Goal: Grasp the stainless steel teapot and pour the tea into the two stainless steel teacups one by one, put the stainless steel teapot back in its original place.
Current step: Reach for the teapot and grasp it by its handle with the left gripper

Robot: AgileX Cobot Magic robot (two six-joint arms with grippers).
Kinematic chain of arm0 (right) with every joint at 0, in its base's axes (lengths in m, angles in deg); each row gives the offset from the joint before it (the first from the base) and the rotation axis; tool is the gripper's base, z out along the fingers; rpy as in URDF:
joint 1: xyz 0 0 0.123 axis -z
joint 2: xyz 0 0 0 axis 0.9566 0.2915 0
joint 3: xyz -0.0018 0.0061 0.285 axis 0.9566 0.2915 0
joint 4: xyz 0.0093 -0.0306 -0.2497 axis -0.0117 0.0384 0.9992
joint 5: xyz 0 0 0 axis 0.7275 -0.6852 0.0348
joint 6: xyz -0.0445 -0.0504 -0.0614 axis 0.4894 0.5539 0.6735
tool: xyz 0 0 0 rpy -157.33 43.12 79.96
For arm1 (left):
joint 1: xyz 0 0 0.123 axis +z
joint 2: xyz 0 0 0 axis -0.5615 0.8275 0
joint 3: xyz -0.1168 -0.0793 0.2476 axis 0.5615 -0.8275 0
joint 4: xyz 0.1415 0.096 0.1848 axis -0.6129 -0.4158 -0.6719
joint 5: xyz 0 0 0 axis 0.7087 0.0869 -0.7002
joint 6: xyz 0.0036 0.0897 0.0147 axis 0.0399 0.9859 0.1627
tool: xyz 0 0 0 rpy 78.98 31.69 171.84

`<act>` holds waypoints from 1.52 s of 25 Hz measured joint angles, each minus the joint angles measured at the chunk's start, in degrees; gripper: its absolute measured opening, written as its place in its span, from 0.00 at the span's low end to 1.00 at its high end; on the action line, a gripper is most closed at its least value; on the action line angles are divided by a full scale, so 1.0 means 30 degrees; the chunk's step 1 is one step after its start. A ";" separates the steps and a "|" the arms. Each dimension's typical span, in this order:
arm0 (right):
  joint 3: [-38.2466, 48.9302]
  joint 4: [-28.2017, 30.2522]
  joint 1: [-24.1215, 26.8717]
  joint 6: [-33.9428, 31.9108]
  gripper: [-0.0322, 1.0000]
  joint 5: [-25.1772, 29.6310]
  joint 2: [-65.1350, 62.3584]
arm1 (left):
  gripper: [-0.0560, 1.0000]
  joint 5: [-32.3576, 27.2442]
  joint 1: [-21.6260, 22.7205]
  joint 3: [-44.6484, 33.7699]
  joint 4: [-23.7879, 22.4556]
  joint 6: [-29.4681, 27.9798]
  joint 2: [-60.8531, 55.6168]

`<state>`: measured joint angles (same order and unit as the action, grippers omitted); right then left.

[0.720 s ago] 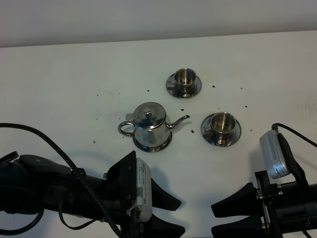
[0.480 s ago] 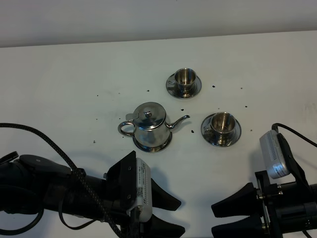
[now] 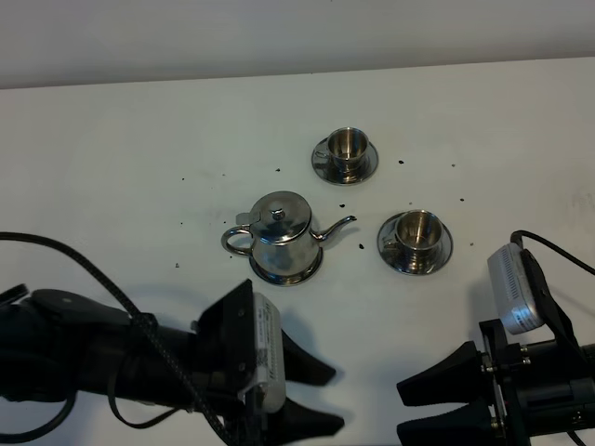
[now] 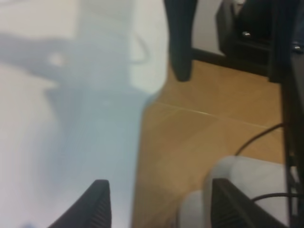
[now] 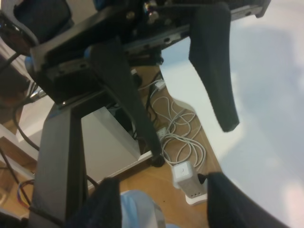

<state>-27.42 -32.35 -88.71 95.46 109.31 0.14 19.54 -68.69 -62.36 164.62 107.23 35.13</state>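
The stainless steel teapot (image 3: 279,237) stands upright mid-table on its round saucer, the original place (image 3: 302,273), with its spout toward the right. One stainless steel teacup (image 3: 347,146) sits on a saucer behind it. A second teacup (image 3: 416,229) sits on a saucer to its right. My left gripper (image 3: 333,398) hovers open at the front edge, well short of the teapot, with nothing between its fingers (image 4: 97,204). My right gripper (image 3: 402,412) faces it from the right, also open and empty, its fingers (image 5: 228,204) spread partway.
Small dark specks dot the white table (image 3: 139,167) around the tea set. Both wrist views look past the table's front edge to a wooden floor (image 4: 199,137), a stand and loose cables (image 5: 180,128). The two grippers point at each other with a narrow gap between them.
My left arm has barely moved. The right arm, teapot and cups have not moved.
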 joint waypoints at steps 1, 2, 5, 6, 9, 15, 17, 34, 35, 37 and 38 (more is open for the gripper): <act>0.0000 -0.0041 0.0000 0.0000 0.43 -0.0015 0.0000 | 0.53 0.0346 0.0000 0.0000 0.0000 -0.0089 -0.0392; 0.0000 -0.0063 0.0000 0.0000 0.43 -0.0015 0.0000 | 0.53 0.0738 0.0000 0.0000 0.0024 -0.0290 -0.0946; 0.0000 -0.0083 0.0000 0.0000 0.43 -0.0015 0.0000 | 0.53 0.1123 0.0000 0.0000 0.0024 -0.0625 -0.2646; 0.0000 -0.0135 0.0000 0.0000 0.43 -0.0020 0.0000 | 0.53 0.1266 0.0000 0.0000 0.0032 -0.0804 -0.3350; -0.0043 -0.0393 0.0000 0.0000 0.43 -0.0059 0.0000 | 0.53 0.2517 0.0000 0.0000 0.0312 -0.2075 -0.5562; -0.1552 -0.0003 0.0000 -0.2298 0.43 -0.1382 0.0037 | 0.53 0.7768 0.0000 0.0014 0.0332 -0.6917 -0.9481; -0.2422 0.0724 0.0000 -0.3845 0.43 -0.2020 0.0059 | 0.53 0.9564 0.0000 0.0163 0.0339 -0.8475 -1.0672; -0.9547 1.0498 0.0000 -1.7129 0.43 -0.2243 -0.1357 | 0.53 0.8196 0.0000 0.3383 -0.0994 -1.6610 -1.4607; -1.0064 1.1618 0.0000 -1.8689 0.43 -0.2196 -0.1790 | 0.53 0.7821 0.0000 0.3544 -0.1712 -1.7346 -1.4607; -1.0933 1.3686 0.0000 -2.1518 0.43 -0.2181 -0.2970 | 0.52 0.7129 0.0000 0.4038 -0.3570 -1.8976 -1.4607; -1.1316 1.4847 0.0000 -2.3003 0.43 -0.2137 -0.3517 | 0.52 0.6633 0.0000 0.4246 -0.4536 -2.0241 -1.4607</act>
<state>-61.37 12.19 -88.71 26.45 102.90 -10.41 39.44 -68.69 -49.63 151.01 46.51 -8.69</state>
